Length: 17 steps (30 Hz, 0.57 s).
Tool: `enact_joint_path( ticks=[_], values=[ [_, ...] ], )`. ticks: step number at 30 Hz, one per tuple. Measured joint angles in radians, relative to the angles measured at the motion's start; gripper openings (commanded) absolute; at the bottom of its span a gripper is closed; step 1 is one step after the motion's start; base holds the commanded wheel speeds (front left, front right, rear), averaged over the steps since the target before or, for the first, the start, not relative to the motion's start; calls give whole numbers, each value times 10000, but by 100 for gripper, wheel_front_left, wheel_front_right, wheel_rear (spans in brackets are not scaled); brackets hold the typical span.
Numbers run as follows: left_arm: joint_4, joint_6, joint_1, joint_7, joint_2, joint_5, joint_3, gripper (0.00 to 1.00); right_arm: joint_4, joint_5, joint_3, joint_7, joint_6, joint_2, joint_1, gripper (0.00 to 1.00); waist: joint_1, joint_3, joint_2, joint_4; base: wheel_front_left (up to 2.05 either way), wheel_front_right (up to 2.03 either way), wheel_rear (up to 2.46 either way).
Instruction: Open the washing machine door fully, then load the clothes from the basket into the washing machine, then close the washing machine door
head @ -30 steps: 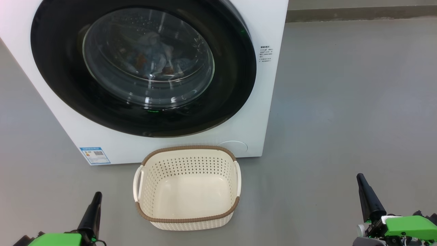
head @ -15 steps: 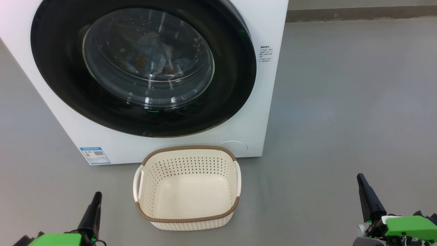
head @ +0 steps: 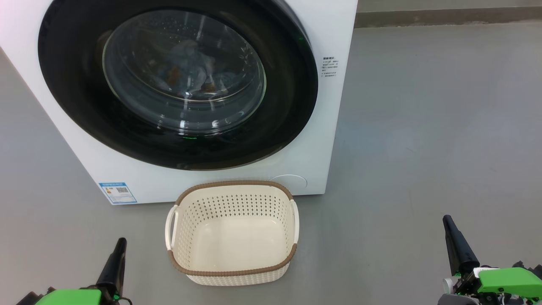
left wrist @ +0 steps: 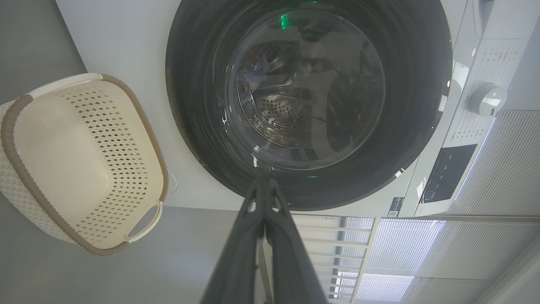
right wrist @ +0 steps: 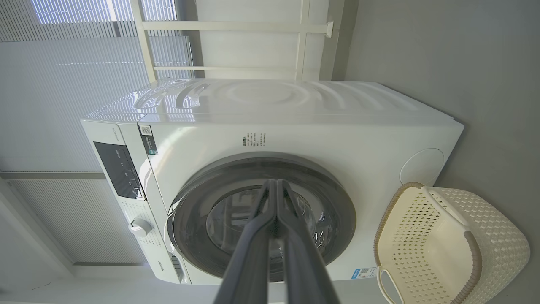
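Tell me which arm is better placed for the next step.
Left, though little remains: the washing machine door looks shut and the basket empty. The left gripper sits close beside the basket, facing the door; the right gripper is much farther off.

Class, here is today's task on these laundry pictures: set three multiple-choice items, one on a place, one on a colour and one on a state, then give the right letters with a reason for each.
1. Where does the basket stand relative to the washing machine?
A. on top of it
B. on the floor in front of it
C. behind it

2. What colour is the rim of the basket?
A. green
B. blue
C. brown

3. In what state is the washing machine door?
A. shut
B. wide open
C. taken off

Answers:
1 B: the head view shows it on the grey floor before the white front.
2 C: a brown woven-look band runs round its top.
3 A: the black door lies flush on the front, with the clothes seen behind its glass.
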Motion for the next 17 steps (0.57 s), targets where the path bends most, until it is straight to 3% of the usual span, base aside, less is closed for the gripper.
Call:
enact_joint_path(
  ticks=[17],
  values=[
    [0,0,0,0,-6,0,2,0,0,-10,-15,0,0,6,0,0,0,0,0,0,0,0,0]
  ],
)
